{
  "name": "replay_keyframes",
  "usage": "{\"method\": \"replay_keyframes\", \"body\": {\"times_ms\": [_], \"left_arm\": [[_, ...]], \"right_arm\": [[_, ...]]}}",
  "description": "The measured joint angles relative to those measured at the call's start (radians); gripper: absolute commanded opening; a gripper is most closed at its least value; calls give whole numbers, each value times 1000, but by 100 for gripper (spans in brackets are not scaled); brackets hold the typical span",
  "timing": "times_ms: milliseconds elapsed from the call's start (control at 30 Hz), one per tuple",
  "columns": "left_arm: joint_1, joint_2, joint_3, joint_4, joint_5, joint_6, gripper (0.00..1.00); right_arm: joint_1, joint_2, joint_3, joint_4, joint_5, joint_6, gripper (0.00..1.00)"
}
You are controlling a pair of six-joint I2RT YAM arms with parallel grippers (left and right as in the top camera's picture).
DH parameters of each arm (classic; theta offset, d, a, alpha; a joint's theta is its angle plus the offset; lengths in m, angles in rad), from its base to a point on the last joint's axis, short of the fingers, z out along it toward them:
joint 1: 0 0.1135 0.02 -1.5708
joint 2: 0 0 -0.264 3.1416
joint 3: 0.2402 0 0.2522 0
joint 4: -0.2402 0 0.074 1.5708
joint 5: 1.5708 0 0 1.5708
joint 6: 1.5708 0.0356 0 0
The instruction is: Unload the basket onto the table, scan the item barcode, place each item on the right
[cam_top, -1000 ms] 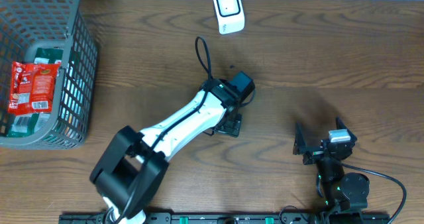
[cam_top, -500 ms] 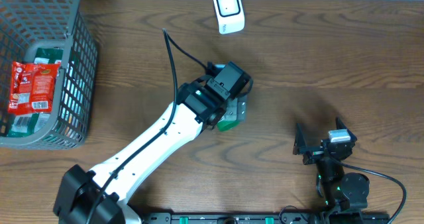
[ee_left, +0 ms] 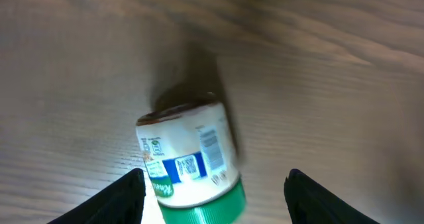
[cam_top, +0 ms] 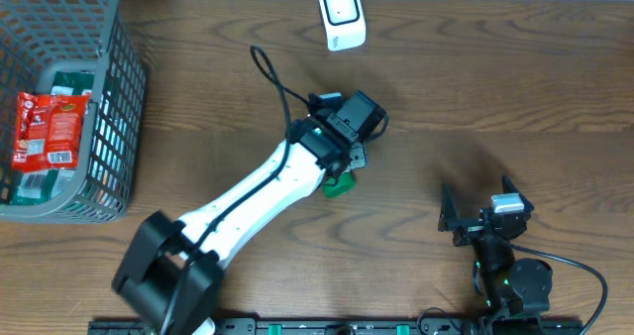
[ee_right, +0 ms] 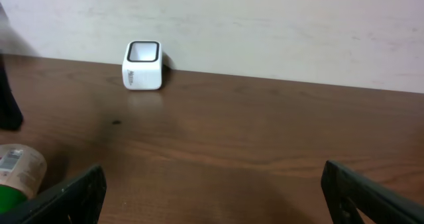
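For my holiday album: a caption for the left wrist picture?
Small green-lidded jar with a barcoded white label lying on the brown wooden table between the spread fingers of the left tool.

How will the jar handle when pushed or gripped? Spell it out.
The jar lies on its side and is round-bodied, so a nudge would probably roll it across the table. Its side looks smooth, so the fingers may slip unless they close squarely. It looks rigid, so it should hold its shape.
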State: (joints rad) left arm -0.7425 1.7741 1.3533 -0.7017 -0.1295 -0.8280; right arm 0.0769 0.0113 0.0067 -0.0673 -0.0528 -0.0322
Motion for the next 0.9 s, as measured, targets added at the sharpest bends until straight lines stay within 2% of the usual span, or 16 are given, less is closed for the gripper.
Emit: {"method": "replay_keyframes", "body": {"times_ms": [400,900], "left_arm": [[0,115,0,11,-52,-111,70],[0,155,0,-38,-65,-107,70]], "right_arm": [[0,0,0,0,0,0,99],[0,0,0,0,0,0,99]]}}
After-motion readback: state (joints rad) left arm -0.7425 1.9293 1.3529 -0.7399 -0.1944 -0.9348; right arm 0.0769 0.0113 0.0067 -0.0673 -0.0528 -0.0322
